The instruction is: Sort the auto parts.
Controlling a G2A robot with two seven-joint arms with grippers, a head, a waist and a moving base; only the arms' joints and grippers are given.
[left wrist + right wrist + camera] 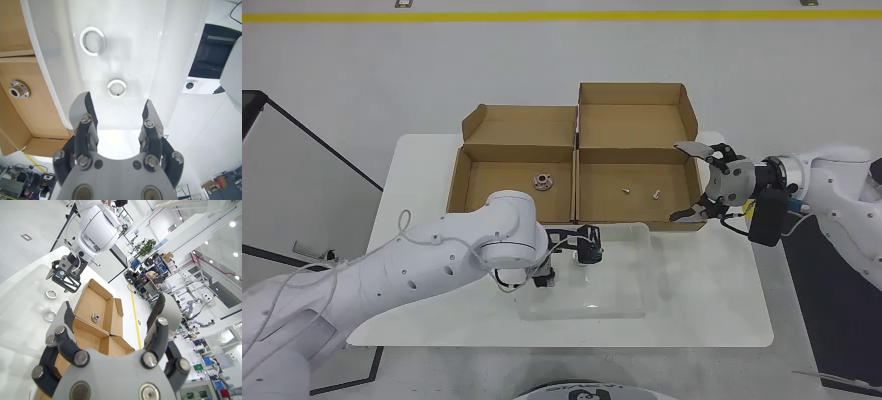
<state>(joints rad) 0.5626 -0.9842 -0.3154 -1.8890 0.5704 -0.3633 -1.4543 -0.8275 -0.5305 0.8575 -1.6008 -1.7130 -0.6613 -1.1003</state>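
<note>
Left gripper gapes over a tray holding 2 rings; right gripper gapes beside the box.

This is a big robotics lab hall. A yellow line runs along the pale floor. Beyond it stand desks crowded with screens and gear, other robot arms by metal frames, and a potted plant. Red pipes and bright lights sit high overhead.
</note>
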